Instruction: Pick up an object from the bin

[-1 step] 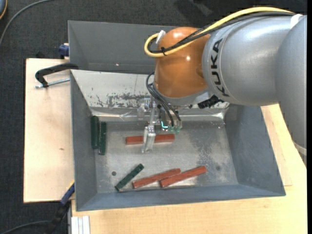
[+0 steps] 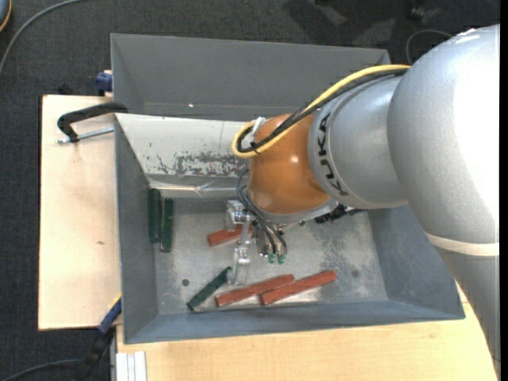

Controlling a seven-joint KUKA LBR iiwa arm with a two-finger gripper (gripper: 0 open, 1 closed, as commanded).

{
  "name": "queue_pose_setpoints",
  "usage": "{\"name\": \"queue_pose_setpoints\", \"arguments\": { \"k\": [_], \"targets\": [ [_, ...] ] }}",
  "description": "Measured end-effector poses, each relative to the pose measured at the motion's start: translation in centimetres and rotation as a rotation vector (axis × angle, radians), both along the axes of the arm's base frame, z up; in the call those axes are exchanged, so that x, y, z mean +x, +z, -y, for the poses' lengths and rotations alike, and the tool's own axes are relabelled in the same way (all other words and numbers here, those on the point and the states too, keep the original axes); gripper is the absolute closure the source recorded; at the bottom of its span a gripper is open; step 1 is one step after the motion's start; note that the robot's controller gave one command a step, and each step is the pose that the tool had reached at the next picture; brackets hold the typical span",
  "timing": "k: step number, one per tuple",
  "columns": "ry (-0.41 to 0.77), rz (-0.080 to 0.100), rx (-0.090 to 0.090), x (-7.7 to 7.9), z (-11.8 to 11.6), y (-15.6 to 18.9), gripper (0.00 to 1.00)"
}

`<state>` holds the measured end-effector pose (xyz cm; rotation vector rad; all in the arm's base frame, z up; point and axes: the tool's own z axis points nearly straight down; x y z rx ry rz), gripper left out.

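Jaws: appear spread, nothing seen between them. The gripper (image 2: 258, 252) sits low over the middle of the bin (image 2: 238, 70) floor.

Item 1: 1 short red block (image 2: 222, 236), at the gripper's 9 o'clock, just beside the silvery finger (image 2: 240, 259) and not enclosed. Judged the likeliest pick.

Item 2: 2 long red sticks (image 2: 270, 286), at 6 o'clock, overlapping lengthwise near the front wall.

Item 3: 1 dark green stick (image 2: 208, 289), at 7 o'clock, slanted, upper end near the silvery finger.

Item 4: 2 dark green sticks (image 2: 159, 219), far out at 9 o'clock, parallel by the wall.

Handling note: shift toward 9 o'clock until the block lies between the jaws, straddle its narrow side, close, then lift straight, clear of item 3.
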<state>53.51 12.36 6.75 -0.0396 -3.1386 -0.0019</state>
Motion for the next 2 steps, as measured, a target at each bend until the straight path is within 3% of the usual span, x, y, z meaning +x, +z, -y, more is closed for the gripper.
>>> {"name": "queue_pose_setpoints", "arguments": {
  "k": [1, 2],
  "targets": [
    [0.000, 0.013, 0.002, 0.45, -0.04, 0.74, 1.00],
    [-0.001, 0.007, 0.001, 0.25, 0.00, 0.41, 0.00]
  ]
}}
